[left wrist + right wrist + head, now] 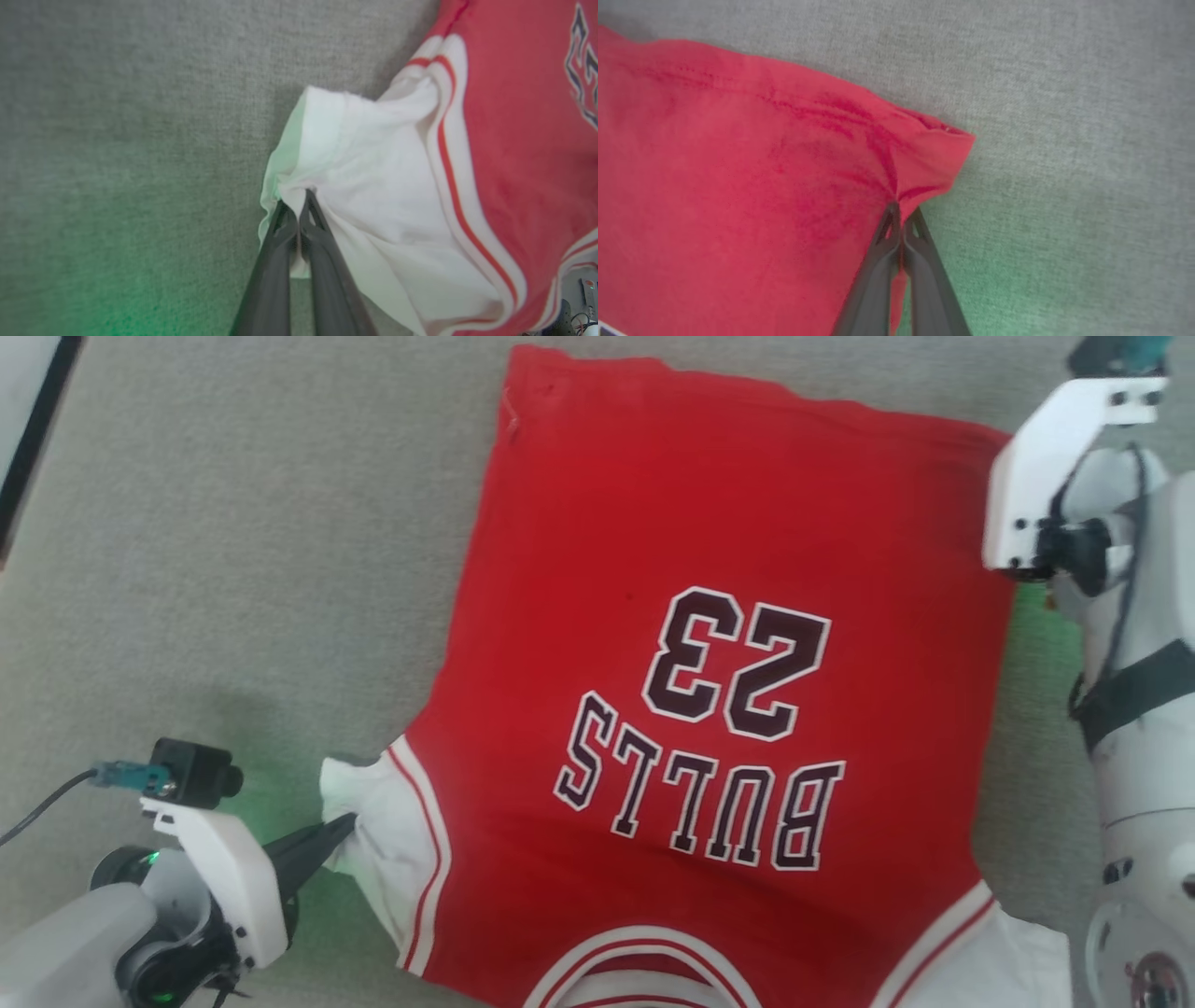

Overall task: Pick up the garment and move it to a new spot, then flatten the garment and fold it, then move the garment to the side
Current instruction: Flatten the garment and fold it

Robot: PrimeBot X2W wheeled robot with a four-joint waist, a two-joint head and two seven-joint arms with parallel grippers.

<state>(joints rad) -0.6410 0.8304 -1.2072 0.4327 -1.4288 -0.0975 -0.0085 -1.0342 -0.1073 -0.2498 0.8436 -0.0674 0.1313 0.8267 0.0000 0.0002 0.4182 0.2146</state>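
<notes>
The bright red, white-sleeved jersey shirt (709,504) lay spread on grey carpet (233,569). My left gripper (299,212) pinched its sleeve (373,177), my right gripper (900,207) its hem corner (934,149); either thin bite could slip when pulled.

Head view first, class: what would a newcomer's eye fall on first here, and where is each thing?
The bright red jersey shirt with black-and-white BULLS 23 lettering lies spread on the grey carpeted surface, mid-picture. The left gripper is shut on its white sleeve at lower left; the right gripper pinches its red hem corner at upper right.
</notes>
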